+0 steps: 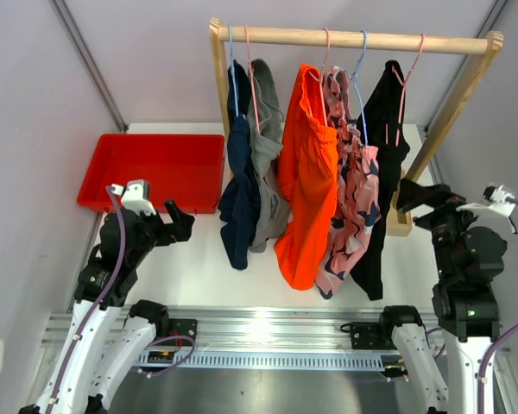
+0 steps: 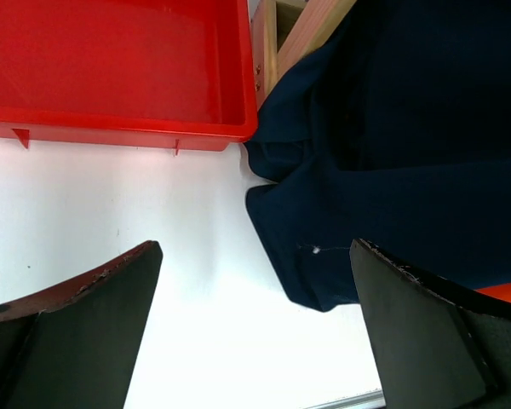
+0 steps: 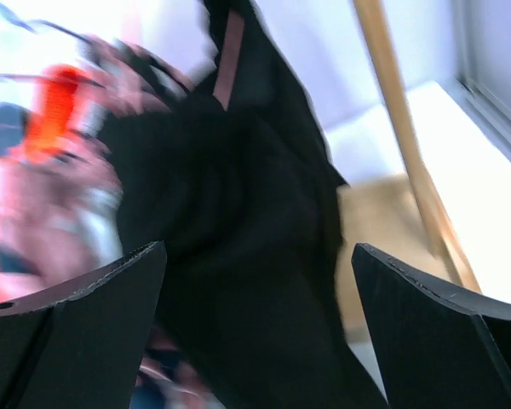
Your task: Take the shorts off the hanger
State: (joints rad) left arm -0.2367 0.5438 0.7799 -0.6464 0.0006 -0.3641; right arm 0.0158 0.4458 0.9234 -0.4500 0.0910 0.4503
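Observation:
Five shorts hang on hangers from a wooden rail [image 1: 354,39]: navy blue shorts [image 1: 239,198], grey shorts [image 1: 268,155], bright orange shorts [image 1: 306,172], pink patterned shorts [image 1: 354,207] and black shorts [image 1: 384,164]. My left gripper [image 1: 183,222] is open and empty, just left of the navy shorts [image 2: 392,153], apart from them. My right gripper [image 1: 414,197] is open and empty, just right of the black shorts [image 3: 238,239], which fill the blurred right wrist view.
A red bin [image 1: 155,168] stands on the white table at the left; it also shows in the left wrist view [image 2: 111,68]. The rack's wooden post and foot [image 1: 401,220] stand close by my right gripper. Walls close in both sides.

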